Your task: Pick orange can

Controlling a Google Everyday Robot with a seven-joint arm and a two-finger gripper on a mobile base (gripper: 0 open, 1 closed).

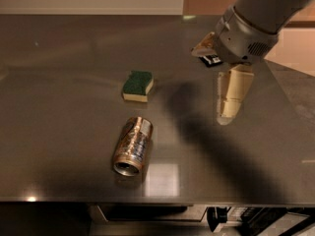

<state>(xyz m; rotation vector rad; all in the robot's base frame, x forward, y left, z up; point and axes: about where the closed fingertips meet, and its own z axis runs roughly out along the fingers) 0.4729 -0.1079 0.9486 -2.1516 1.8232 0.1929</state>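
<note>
Hidden: the black packet point(211, 60) shows only as a small dark sliver on the far right of the worktop point(59, 82). The tan fingertip in front of it covers part of it.
Cut off: the arm point(268, 4) comes in at the upper right corner and runs out of view there. Only its last grey segment and the wrist show.
Hard to make out: dark shapes sit below the near edge of the worktop and cannot be identified. The pale label patches on the can are too blurred to read.
End effector point(212, 82): it hangs over the right part of the worktop, near the packet. It is well to the right of the can and farther back.
Opening: wide. One cream finger point(231, 95) points down toward the near edge. The other appears as a tan tip left of the wrist, and bare worktop lies between them.
Hold: it holds nothing and is well apart from both the can and the sponge. It does not touch the worktop.
Orange can point(133, 145): it lies on its side, left of centre in the near part of the worktop. Its silver rim faces the near edge and its far end points toward the sponge.
Sponge point(138, 85): yellow with a green top, it lies flat just beyond the can and does not touch it.
Shadow: a dark band from the arm falls on the worktop between the can and the end effector.
</note>
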